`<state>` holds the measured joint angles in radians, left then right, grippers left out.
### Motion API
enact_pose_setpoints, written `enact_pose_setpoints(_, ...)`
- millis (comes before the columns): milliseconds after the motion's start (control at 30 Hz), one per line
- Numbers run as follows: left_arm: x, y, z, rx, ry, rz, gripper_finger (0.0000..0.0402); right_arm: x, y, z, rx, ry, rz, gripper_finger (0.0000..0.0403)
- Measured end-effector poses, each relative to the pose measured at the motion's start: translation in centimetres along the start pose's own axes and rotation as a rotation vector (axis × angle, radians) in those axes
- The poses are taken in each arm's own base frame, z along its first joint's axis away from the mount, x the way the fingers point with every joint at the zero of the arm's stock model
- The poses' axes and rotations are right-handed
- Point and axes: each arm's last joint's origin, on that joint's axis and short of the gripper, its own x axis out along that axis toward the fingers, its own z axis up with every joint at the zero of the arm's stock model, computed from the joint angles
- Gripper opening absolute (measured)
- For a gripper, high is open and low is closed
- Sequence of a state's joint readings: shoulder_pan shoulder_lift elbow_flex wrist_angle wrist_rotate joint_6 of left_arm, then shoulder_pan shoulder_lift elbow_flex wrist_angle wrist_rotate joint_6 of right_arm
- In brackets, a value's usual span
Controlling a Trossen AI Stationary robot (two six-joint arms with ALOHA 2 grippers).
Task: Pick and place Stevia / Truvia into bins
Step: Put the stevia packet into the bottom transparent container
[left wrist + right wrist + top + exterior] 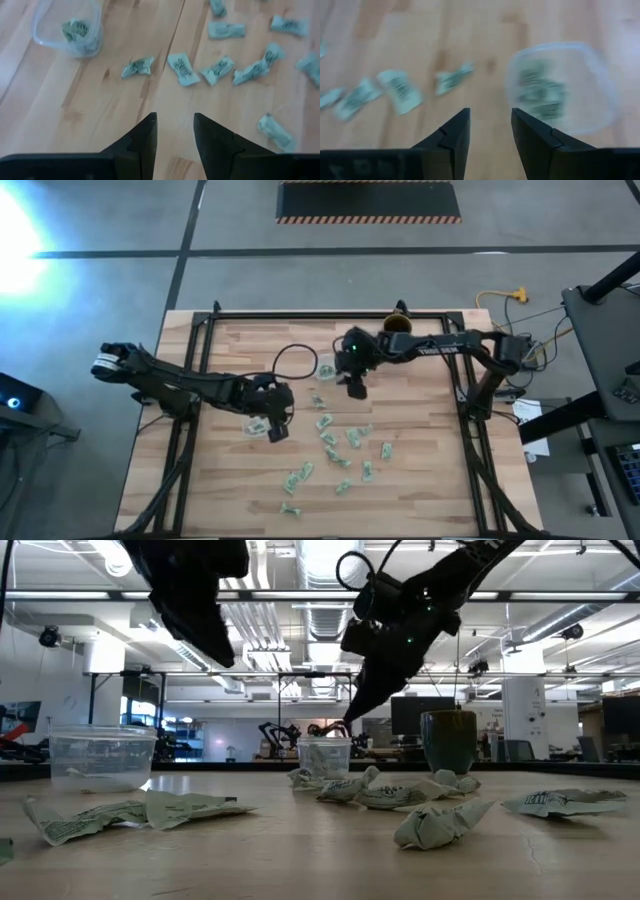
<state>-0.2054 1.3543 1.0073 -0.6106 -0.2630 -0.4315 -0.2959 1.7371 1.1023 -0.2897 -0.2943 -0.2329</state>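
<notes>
sachets point(335, 448): scattered centre to lower centre of table, long axes mixed | cups point(326, 366): contents blurred | left gripper point(277, 429): fingers apart, empty | right gripper point(356, 388): fingers apart, empty

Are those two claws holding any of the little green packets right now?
No. The left gripper and the right gripper both stand open with bare gaps between their fingers; nothing is held.
</notes>
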Motion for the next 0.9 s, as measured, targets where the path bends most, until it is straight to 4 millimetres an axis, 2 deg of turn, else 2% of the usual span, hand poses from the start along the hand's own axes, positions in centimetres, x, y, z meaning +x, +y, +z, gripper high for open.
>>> enact_pose_setpoints(133, 0.5, -0.1, 0.0, 0.059, 0.009, 0.004, 0.0112, -0.2, 2.0, -0.2, -0.031, 0.022, 0.041, 0.0126)
enact_pose_setpoints(300, 1.5, -0.3, -0.1, 0.113, 0.030, 0.016, 0.0112, 0.5, 4.1, -0.9, -0.020, 0.061, 0.081, 0.0116)
enact_pose_setpoints(533, 2.5, -0.5, -0.3, 0.119, 0.054, 0.028, 0.0112, 1.8, 6.0, -0.9, 0.058, -0.095, 0.075, 0.0104)
enact_pose_setpoints(700, 2.6, -0.5, -0.3, 0.119, 0.055, 0.029, 0.0112, 3.1, 6.6, -1.1, 0.113, -0.150, -0.018, 0.0097)
enact_pose_setpoints(900, 2.8, -0.4, 0.2, 0.193, 0.015, 0.047, 0.0112, 2.9, 6.7, -1.5, 0.172, -0.130, -0.032, 0.0086)
